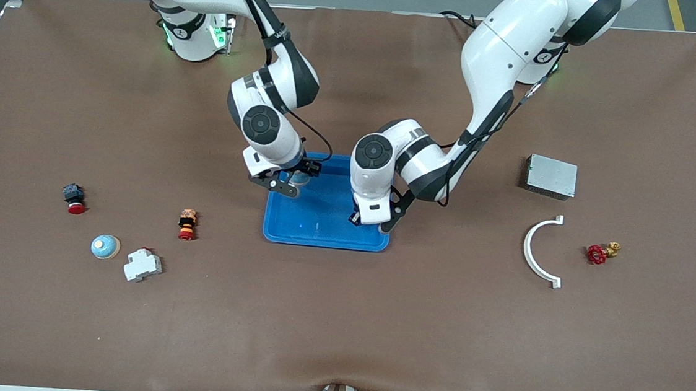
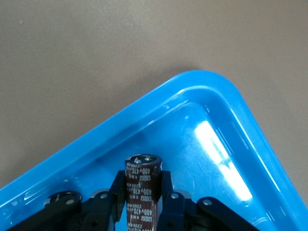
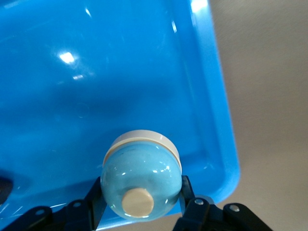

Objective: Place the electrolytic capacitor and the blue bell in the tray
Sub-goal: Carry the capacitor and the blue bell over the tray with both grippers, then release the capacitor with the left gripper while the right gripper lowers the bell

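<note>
My left gripper (image 1: 371, 222) hangs low over the bright-blue tray (image 1: 320, 234), at the corner toward the left arm's end. It is shut on the electrolytic capacitor (image 2: 143, 187), a dark brown cylinder with white print. The capacitor stands between the black fingers (image 2: 117, 190), with its tip just above the tray floor (image 2: 192, 139). My right gripper (image 1: 291, 185) is over the tray's corner nearest the right arm's base. It is shut on the blue bell (image 3: 142, 185), a pale blue dome with a cream knob and rim, above the tray's edge (image 3: 226, 159).
Toward the right arm's end lie a second pale blue bell (image 1: 105, 246), a white breaker (image 1: 142, 264), an orange-red button (image 1: 187, 224) and a black-red button (image 1: 74, 199). Toward the left arm's end are a grey metal box (image 1: 551, 176), a white curved bracket (image 1: 536, 251) and a red valve (image 1: 598, 254).
</note>
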